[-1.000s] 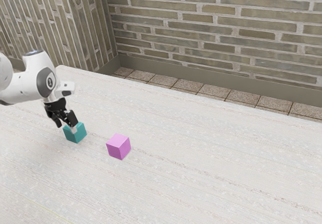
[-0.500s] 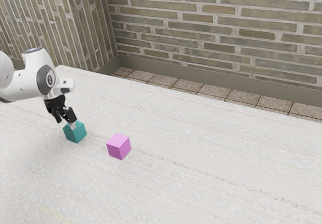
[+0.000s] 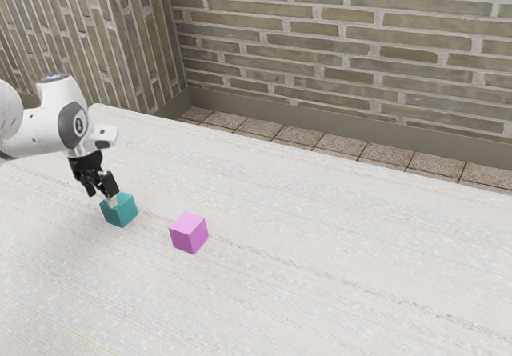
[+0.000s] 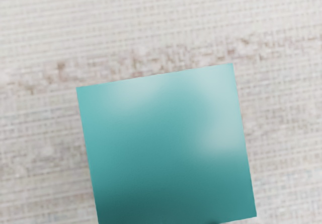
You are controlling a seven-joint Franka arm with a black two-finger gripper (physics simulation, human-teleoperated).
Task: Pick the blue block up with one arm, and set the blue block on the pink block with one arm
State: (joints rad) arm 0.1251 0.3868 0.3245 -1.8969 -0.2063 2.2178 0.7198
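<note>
Your black fingers (image 3: 106, 186) reach the top of the teal-blue cube (image 3: 122, 212). You cannot tell whether they clasp it.

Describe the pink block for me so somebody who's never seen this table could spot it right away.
Start at the pale wood-grain table in front of the brick wall. Toward the exterior view's left, two small cubes sit apart on it. The pink block is the one standing free, farther from the arm; its neighbour, the blue block, is teal with the gripper on it.
</note>
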